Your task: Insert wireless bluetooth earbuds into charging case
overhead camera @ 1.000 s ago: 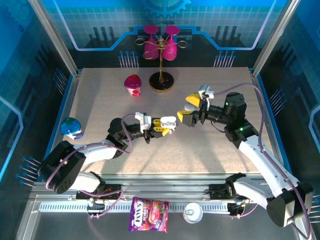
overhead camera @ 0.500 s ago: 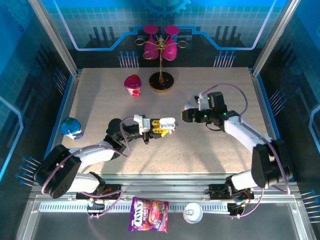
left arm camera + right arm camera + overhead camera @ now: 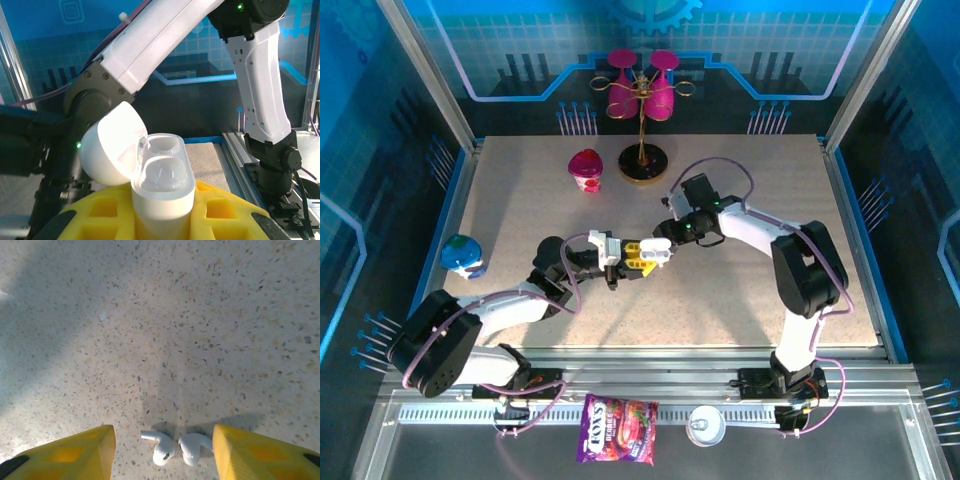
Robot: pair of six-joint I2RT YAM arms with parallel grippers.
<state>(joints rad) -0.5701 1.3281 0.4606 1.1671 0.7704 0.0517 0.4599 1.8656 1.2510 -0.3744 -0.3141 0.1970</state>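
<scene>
Two white earbuds [image 3: 164, 449] lie side by side on a speckled beige table [image 3: 520, 210]. They sit between the spread fingers of the right gripper [image 3: 162, 440], clear of both yellow pads. Beyond that gripper, toward the table's far edge, a stand [image 3: 643, 165] with a round black base holds pink glasses. A pink object [image 3: 585, 170] sits just to the stand's left. Well to the left of the left gripper [image 3: 651, 252], a blue object [image 3: 463, 255] rests at the table's side edge.
</scene>
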